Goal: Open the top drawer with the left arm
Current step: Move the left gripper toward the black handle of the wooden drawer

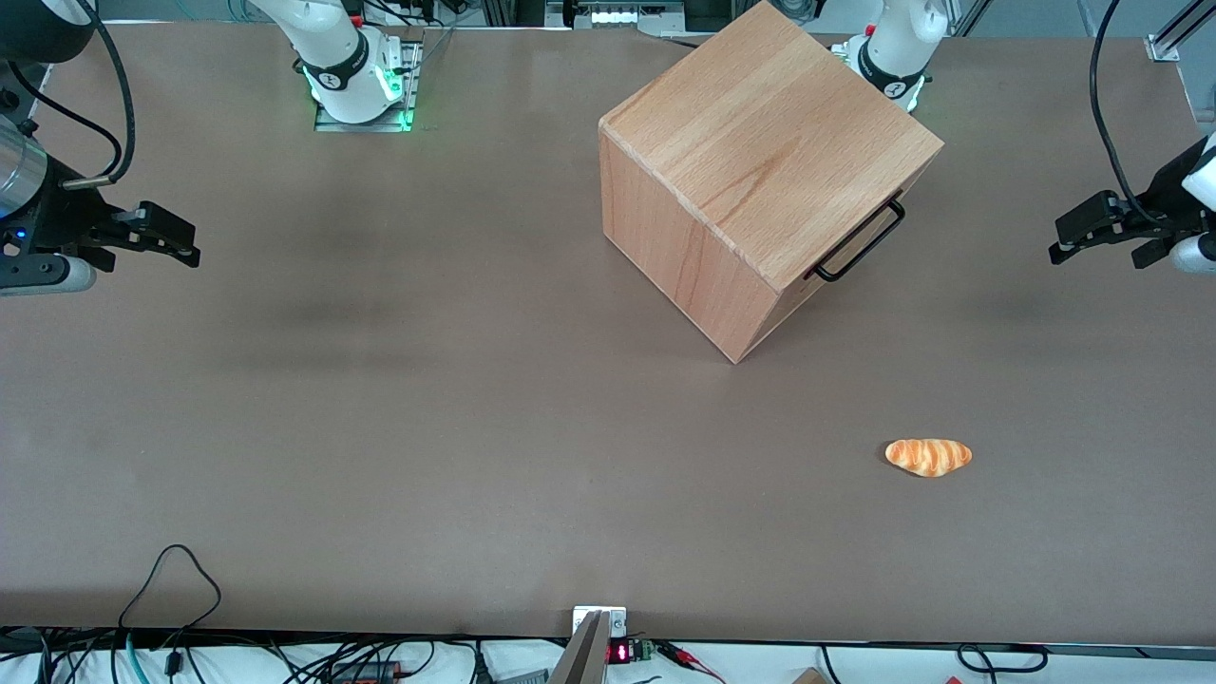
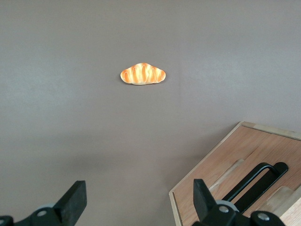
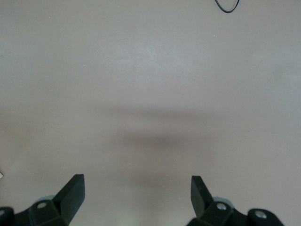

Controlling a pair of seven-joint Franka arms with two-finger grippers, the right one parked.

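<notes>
Front view: wooden casing (image 1: 760, 161) sits rotated on the surface (image 1: 380, 427), one corner toward the camera. The top drawer (image 1: 860, 233) is shut, flush with the casing, on the face turned to the working arm's end. Its black wire handle (image 1: 863, 239) stands proud of that face, just under the top edge. The left arm's end effector (image 1: 1064, 237) hangs above the surface toward the working arm's end, well apart from the handle, touching nothing. A bread roll (image 1: 928, 456) lies nearer the camera than the casing, clear of the drawer front.

Left wrist view: end effector (image 2: 137, 200) is spread wide and empty, fingertips (image 2: 75, 197) well separated. Drawer front (image 2: 221, 174) and handle (image 2: 256, 181) are in view at an angle, so the wrist is not yet squared to the drawer face. Roll (image 2: 143, 74) lies out on the bare surface.

Right wrist view: only bare surface and the parked arm's fingers, nothing relevant.

Judgement: step in hand is the approach. Yaw the wrist to match the rotated face, so the fingers straddle the wire bar across its thin section. Come in at handle height, close on mid-bar, then pull straight along the drawer's travel axis. An off-axis pull likely drags or spins the whole casing, since nothing visibly anchors it.
</notes>
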